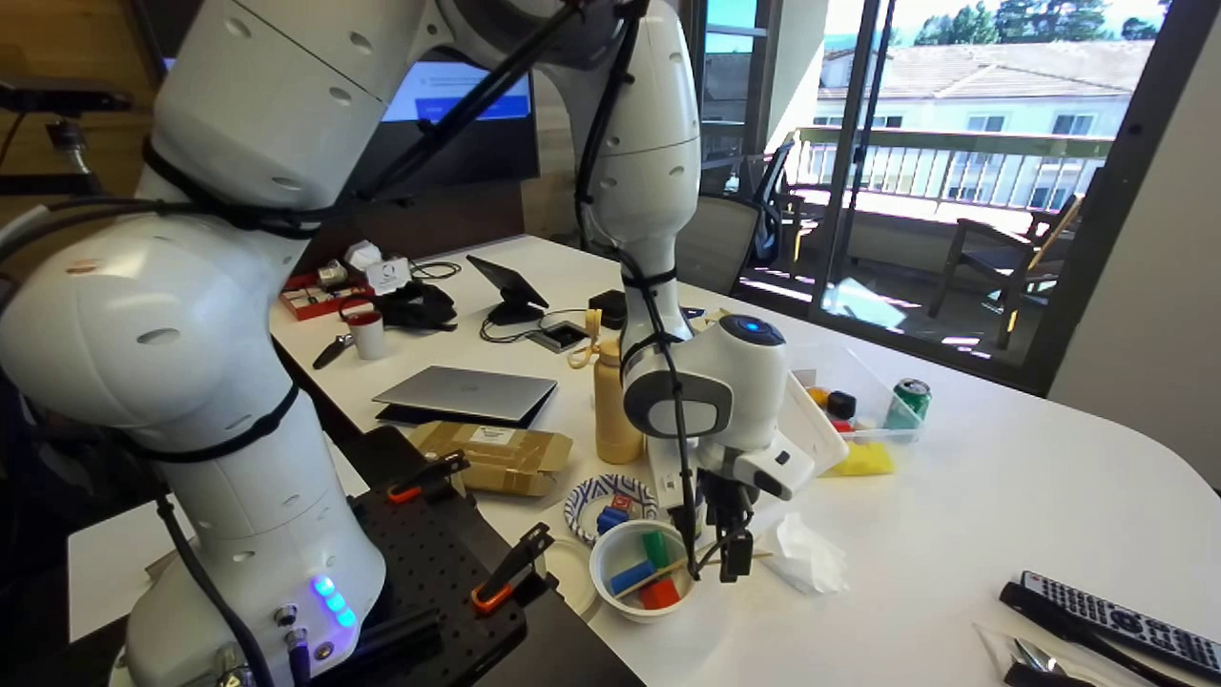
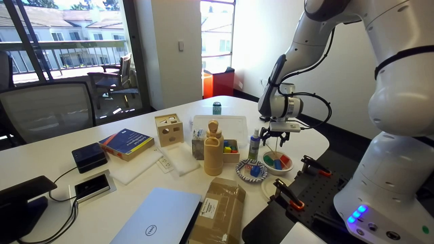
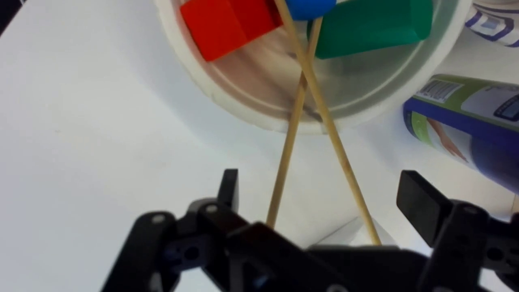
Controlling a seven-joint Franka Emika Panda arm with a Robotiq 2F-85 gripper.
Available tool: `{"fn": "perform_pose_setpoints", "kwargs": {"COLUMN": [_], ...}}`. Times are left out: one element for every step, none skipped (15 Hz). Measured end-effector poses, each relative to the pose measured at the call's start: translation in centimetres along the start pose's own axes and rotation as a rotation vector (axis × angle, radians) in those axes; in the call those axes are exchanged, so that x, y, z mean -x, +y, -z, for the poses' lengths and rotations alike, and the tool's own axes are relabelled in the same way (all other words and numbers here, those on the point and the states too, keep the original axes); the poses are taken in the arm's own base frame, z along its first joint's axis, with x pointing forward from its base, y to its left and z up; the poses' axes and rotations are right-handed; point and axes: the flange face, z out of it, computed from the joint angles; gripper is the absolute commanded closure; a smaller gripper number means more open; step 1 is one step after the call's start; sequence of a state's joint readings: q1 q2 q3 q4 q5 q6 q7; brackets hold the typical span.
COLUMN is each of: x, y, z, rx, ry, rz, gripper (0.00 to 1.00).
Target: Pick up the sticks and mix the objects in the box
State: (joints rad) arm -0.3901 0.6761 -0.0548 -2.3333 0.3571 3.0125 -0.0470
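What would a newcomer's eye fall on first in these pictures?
Probably the large white robot arm, reaching over the white table in both exterior views. In the wrist view, two thin pale wooden sticks cross over a round white bowl with a red block, a green block and a blue block.

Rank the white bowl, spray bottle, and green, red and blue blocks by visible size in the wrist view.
1. White bowl, cut off by the frame
2. Spray bottle, also cut off
3. Green block and red block: too alike to rank
4. Blue block, only partly in frame
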Motion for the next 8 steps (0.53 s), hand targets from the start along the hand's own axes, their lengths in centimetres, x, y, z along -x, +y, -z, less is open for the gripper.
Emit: {"fn": "perform_pose_setpoints", "kwargs": {"x": [-0.12,-0.23,-0.29,-0.32,-0.33,-0.29,-0.23,-0.16], "y": [0.05,0.13,0.20,0.24,0.24,0.23,0.24,0.27], "z": [-0.15,-0.27,-0.39,-0.51,-0.64,-0.80,-0.96,-1.11], "rx": [0.000,0.001,0.001,0.002,0.003,0.003,0.005,0.006], "ry": [0.000,0.000,0.000,-0.001,-0.002,-0.004,-0.007,-0.009], "rz": [-0.001,-0.002,-0.003,-0.003,-0.003,-0.002,-0.002,-0.001], "gripper": [0.00,0.00,0.00,0.00,0.00,0.00,0.00,0.00]}}
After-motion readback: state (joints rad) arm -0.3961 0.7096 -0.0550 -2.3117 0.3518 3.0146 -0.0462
